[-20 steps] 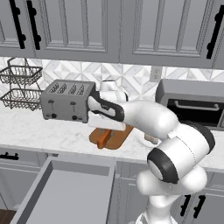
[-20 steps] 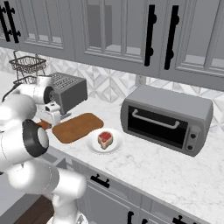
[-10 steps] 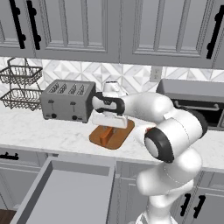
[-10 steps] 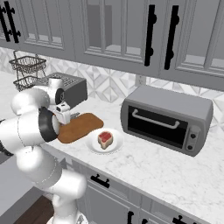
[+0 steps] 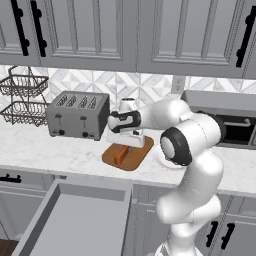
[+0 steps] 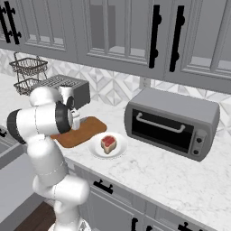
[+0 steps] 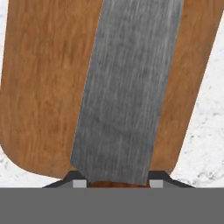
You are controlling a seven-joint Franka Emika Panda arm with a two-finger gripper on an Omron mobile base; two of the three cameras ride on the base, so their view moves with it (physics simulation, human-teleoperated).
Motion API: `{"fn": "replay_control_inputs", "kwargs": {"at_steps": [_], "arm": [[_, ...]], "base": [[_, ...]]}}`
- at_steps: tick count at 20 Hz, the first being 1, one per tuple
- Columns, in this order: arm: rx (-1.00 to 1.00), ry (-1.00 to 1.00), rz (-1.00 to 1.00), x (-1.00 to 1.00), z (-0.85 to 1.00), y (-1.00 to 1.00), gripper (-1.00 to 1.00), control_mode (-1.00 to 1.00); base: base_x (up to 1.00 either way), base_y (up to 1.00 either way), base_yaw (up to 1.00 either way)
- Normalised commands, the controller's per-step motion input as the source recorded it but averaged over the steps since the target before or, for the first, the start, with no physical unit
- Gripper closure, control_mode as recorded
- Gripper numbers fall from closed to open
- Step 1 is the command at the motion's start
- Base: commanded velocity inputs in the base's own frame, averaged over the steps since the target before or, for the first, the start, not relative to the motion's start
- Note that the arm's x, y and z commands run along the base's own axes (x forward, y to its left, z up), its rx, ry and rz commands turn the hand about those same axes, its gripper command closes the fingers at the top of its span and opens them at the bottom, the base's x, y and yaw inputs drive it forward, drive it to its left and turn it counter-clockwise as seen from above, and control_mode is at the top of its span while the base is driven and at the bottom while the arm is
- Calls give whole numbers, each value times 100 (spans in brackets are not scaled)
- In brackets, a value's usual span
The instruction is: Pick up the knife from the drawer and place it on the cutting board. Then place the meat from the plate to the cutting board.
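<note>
The knife [image 7: 127, 87] stands out from my gripper [image 7: 116, 183], its grey blade stretching over the cutting board [image 7: 39, 87] close below. My fingertips are shut on its orange-brown handle. In the left base view the gripper [image 5: 122, 146] hangs over the reddish-brown cutting board [image 5: 136, 156], and the knife's handle [image 5: 119, 156] shows just beneath it at the board. The meat [image 6: 108, 143] lies on the white plate [image 6: 95, 152], right of the cutting board [image 6: 85, 131]. The wide grey drawer [image 5: 75, 225] stands open below the counter.
A silver toaster [image 5: 77, 115] sits just left of the board, with wire baskets [image 5: 22, 97] further left. A toaster oven [image 6: 173, 122] stands on the counter to the right of the plate. Grey wall cabinets hang above.
The arm's elbow has swung up and back towards the wall. The hand has moved right, in over the board with the knife still in its grip.
</note>
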Motion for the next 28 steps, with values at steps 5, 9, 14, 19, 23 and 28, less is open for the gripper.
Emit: {"fn": "replay_control_inputs", "kwargs": {"at_steps": [5, 9, 14, 19, 23, 28], "arm": [[0, 0, 0, 46, -31, 0, 100, -100], [0, 0, -2, 35, -16, 0, 100, -100], [0, -1, -3, 29, -23, 0, -100, -100], [0, -7, -3, -3, -12, 0, -100, -100], [0, -14, -5, -48, 19, 0, -100, -100], [0, -18, -4, -77, 53, -4, -100, -100]], "base": [[0, 0, 0], [0, 0, 0], [0, 0, 0], [0, 0, 0], [0, 0, 0], [0, 0, 0]]}}
